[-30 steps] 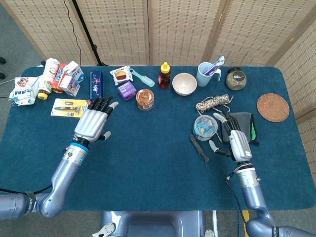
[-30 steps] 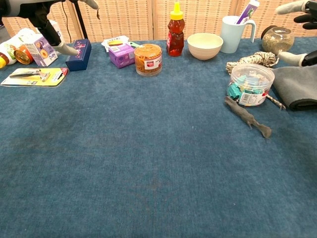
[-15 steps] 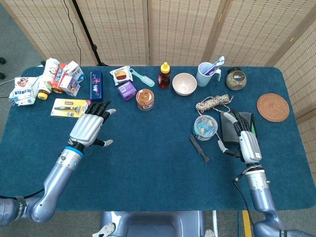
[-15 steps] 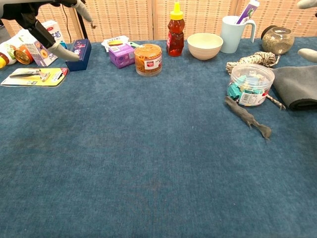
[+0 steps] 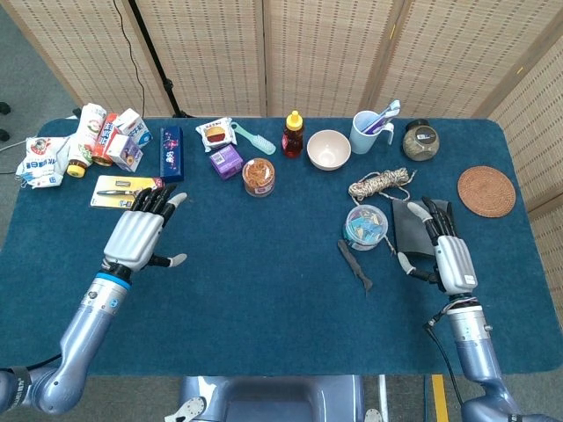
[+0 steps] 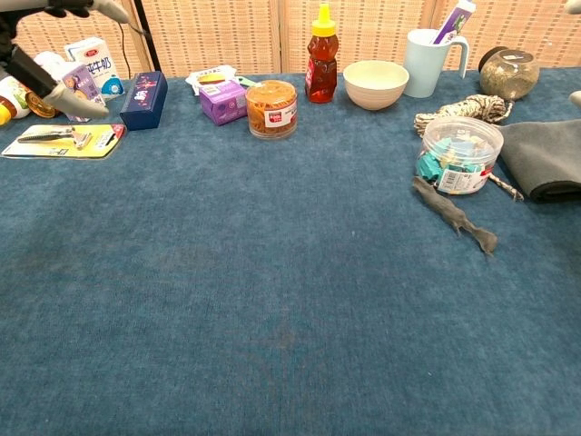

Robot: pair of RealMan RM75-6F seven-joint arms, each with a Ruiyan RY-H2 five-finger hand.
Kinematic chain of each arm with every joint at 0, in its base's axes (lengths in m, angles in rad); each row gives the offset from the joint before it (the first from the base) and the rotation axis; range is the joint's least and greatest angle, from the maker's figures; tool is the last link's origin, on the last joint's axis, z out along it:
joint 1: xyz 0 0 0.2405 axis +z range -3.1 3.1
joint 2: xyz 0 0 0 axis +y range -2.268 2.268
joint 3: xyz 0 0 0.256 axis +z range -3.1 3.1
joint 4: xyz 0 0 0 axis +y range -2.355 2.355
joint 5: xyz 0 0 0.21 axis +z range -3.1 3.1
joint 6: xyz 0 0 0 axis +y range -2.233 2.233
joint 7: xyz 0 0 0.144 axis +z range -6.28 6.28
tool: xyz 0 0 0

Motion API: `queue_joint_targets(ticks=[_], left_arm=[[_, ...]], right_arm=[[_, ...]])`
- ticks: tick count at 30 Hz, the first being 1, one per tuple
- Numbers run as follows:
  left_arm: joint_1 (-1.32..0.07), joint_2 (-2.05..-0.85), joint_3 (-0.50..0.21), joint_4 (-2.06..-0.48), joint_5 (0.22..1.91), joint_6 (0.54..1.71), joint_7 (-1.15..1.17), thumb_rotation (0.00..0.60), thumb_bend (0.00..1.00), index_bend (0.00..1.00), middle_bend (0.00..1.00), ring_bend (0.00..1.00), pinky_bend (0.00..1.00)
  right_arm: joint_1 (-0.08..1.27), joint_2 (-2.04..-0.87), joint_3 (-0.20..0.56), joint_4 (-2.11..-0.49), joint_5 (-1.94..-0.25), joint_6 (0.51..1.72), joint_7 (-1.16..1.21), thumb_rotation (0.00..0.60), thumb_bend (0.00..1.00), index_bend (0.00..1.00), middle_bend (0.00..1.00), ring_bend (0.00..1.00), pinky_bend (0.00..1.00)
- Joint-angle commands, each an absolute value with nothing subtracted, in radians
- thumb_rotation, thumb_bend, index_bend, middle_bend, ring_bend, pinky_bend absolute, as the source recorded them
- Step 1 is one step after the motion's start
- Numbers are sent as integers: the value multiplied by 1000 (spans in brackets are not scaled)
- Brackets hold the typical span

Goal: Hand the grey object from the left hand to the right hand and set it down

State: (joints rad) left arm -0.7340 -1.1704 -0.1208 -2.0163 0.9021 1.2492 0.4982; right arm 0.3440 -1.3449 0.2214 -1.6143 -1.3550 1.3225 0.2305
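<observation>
From above, both hands show whole: the left robot hand [image 5: 136, 236] and right robot hand [image 5: 447, 255] hover spread and empty. The grey object [image 5: 355, 265] lies on the surface [image 5: 264, 290] toward its right edge, beside the clip tub [image 5: 366, 226]. The chest view shows that object [image 6: 454, 216] closer, but only part [image 6: 68, 95] of the left robot hand.

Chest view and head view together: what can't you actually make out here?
- Right hand: chest view's right edge cuts off nearly all of it.
- Left hand: chest view shows only fingers and thumb at the top-left corner.
- Grey cloth: head view, right hand covers part.
- Carton labels: too small to read.
</observation>
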Motion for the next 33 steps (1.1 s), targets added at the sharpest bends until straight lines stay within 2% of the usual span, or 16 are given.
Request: queue_joint_targets(ticks=[1,22,33], left_arm=[[-712,-1158,-115,-2030,913,1261,479,493,0,0,0,0,0],[-458,-1139,-34,-1981,1143,1482,357,522,2,0,0,0,0],[-335,-1130,-18,-1938,1182,1550,271,547,2,4,0,0,0]], right_arm=[[340,-1337,214,-1612,-1363,1327,212,600,356,113,7,0,2],[268,-1289,159,-1598,-1383,1405,23,600,355,175,49,0,2],[209,-1243,138,-1656,-1350,1443,-75,600,354,204,64,0,2]])
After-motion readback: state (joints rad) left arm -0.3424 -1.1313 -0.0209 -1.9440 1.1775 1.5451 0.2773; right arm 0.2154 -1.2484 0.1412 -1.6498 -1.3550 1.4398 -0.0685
